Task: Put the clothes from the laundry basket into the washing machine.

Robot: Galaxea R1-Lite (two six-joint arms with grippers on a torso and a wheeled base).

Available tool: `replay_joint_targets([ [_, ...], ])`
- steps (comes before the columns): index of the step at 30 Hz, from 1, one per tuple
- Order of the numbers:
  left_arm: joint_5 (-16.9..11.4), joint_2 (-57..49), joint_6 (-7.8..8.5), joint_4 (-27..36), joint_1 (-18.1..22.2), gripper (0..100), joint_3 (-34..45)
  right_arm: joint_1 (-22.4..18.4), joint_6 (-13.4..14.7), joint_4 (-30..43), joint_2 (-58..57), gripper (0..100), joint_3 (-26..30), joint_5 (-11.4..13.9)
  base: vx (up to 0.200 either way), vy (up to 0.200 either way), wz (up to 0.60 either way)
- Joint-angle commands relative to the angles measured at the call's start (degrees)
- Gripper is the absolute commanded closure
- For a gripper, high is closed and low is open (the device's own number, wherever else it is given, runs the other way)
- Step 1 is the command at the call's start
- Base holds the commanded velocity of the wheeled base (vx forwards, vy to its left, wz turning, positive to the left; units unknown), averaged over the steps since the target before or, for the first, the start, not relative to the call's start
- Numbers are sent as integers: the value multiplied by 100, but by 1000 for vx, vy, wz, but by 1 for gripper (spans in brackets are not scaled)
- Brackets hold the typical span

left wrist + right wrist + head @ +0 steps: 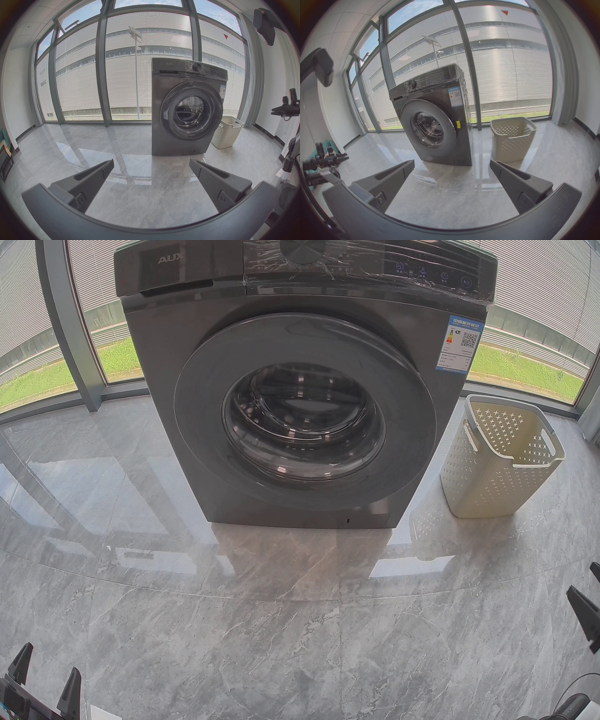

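Observation:
The grey washing machine (pixel 304 412) stands straight ahead on the floor with its round glass door slightly ajar; it also shows in the wrist views (pixel 187 109) (pixel 434 125). To its right stands the cream perforated laundry basket (pixel 481 484) (pixel 226 132) (pixel 512 140), upright, and the part of its inside that I see is bare. My left gripper (pixel 47 671) (pixel 151 162) hangs low at the near left, open and holding nothing. My right gripper (pixel 584 584) (pixel 451 162) is at the near right, open and holding nothing, well short of the basket.
Glossy grey marble floor (pixel 300 615) stretches between me and the machine. Floor-to-ceiling windows with dark frames (pixel 69 327) run behind the machine and basket. A white wall (pixel 590 93) lies to the right of the basket.

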Motion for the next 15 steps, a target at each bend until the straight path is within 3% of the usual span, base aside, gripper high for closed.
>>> replay_joint_targets([
  [1,-6,-66,2,-1,-8,0,101,2058,874,-2133,4485,0,-973,-451,200,0,0],
  [4,-6,-66,2,8,-8,0,101,2296,1208,-2423,4986,0,-1307,-618,67,0,0],
  [15,-15,-66,11,8,-8,0,101,2893,1604,-2888,5979,0,-1966,-609,0,0,0],
])
